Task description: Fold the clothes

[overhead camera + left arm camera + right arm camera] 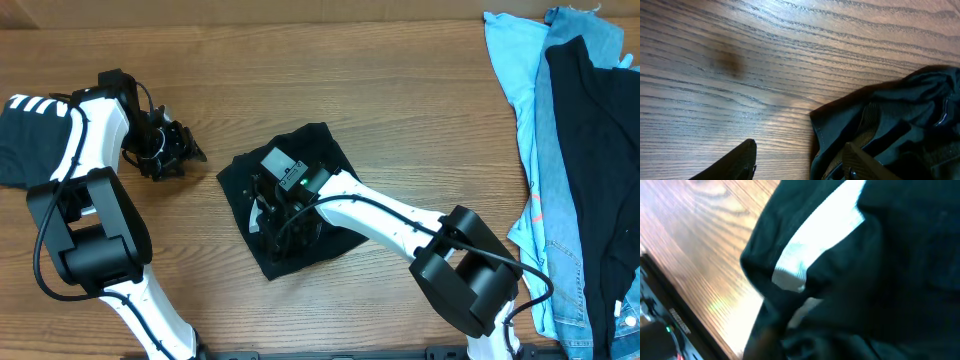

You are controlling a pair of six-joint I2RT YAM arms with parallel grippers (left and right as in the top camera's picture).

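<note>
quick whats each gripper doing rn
left gripper: open, holding nothing
right gripper: shut on the black tee, fabric bunched around it

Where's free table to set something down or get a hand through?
Widest: bare table between the black tee and the clothes pile. Also the far strip above the tee. Crowded: right edge under the pile; left edge with the left arm and a striped black garment; right arm over the tee.
</note>
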